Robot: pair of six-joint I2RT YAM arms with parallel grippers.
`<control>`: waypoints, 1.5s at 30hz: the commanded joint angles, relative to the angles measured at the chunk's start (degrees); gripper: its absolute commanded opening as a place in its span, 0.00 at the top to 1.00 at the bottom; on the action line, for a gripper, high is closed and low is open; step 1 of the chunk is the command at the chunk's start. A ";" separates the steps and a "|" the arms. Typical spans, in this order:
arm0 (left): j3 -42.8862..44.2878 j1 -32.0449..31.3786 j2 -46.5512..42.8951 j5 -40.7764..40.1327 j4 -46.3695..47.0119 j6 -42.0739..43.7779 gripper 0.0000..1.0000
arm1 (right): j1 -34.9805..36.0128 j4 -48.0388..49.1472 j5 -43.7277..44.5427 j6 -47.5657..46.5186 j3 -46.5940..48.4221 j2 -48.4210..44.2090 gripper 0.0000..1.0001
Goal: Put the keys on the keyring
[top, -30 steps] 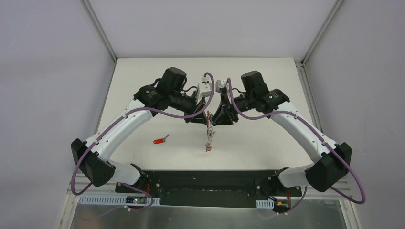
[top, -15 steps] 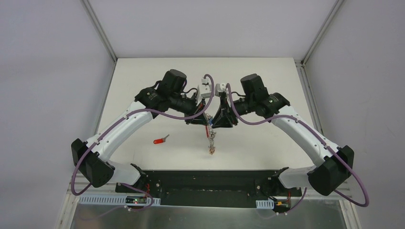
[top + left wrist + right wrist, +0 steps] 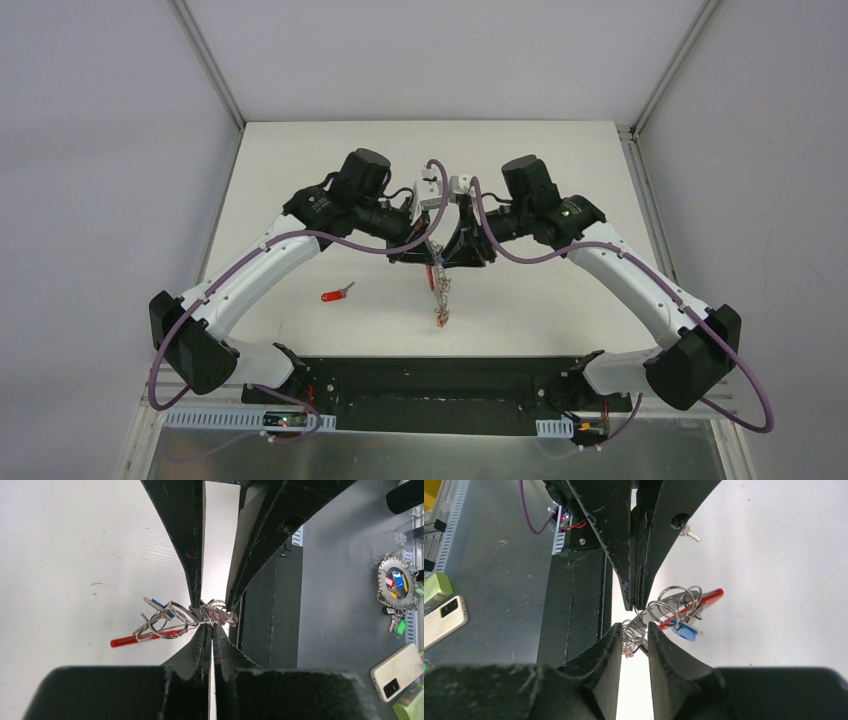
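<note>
My left pincer [image 3: 211,630] is clamped almost flat, with only a thin slit between its fingers, and its tips nip a grey ring of the keyring [image 3: 172,620]. My right pincer [image 3: 634,635] meets it tip to tip from the opposite side. Its fingers stand a little apart, with a coil of the same rings loose between them. In the left wrist view the rest of the bunch spills toward 9 o'clock from the tips: looped rings, a blue tag [image 3: 161,603] and the red band [image 3: 125,641]. From above, the two pincers join over the middle of the bench [image 3: 300,170] and the bunch trails from them toward 6 o'clock. Whether its end touches the bench I cannot tell. A red-headed key [image 3: 335,295] lies alone on the bench at about 8 o'clock from the pincers, well apart from the keyring.
</note>
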 commanded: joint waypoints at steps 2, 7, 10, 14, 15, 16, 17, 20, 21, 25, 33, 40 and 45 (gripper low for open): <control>0.22 -0.77 -1.98 3.34 2.22 1.05 1.00 | 1.11 1.01 -2.02 -1.35 -0.25 -0.82 0.73; -0.60 -0.77 -2.30 3.44 2.64 1.14 1.00 | 1.50 1.39 -1.94 -1.13 -0.34 -0.58 0.75; -0.75 -0.77 -2.73 3.36 2.91 1.15 1.00 | 1.76 1.58 -2.11 -0.80 -0.47 -0.78 0.77; -1.03 -0.77 -3.16 3.33 3.10 1.14 1.00 | 1.92 1.90 -2.53 -0.44 -0.64 -0.72 0.78; -1.16 -0.77 -3.32 3.28 3.23 1.19 1.00 | 2.02 1.95 -2.68 -0.40 -0.75 -0.62 0.78; -1.33 -0.77 -3.42 3.36 3.34 1.25 1.00 | 2.09 2.02 -2.79 -0.28 -0.70 -0.58 0.78; -1.41 -0.77 -3.44 3.42 3.41 1.29 1.00 | 2.20 2.14 -2.74 -0.13 -0.75 -0.43 0.78; -1.67 -0.77 -3.58 3.71 3.54 1.34 1.00 | 2.40 2.36 -2.81 0.07 -0.82 -0.09 0.77; -1.76 -0.77 -3.74 3.66 3.61 1.51 1.00 | 2.49 2.33 -3.00 0.05 -0.79 -0.09 0.77; -2.36 -0.77 -4.08 3.73 4.01 1.83 1.00 | 2.74 2.35 -3.32 0.09 -0.90 0.08 0.81; -3.65 -0.77 -4.95 5.83 3.78 5.08 1.00 | 2.84 3.93 -0.94 0.75 -1.72 0.16 0.75; -4.53 -0.61 -5.40 8.91 3.01 8.63 1.00 | 2.45 4.07 -2.08 0.11 -2.57 -0.39 0.72; -5.09 -0.24 -5.36 9.38 4.19 8.28 1.00 | 2.02 4.80 -4.13 -0.09 -4.00 -1.22 0.74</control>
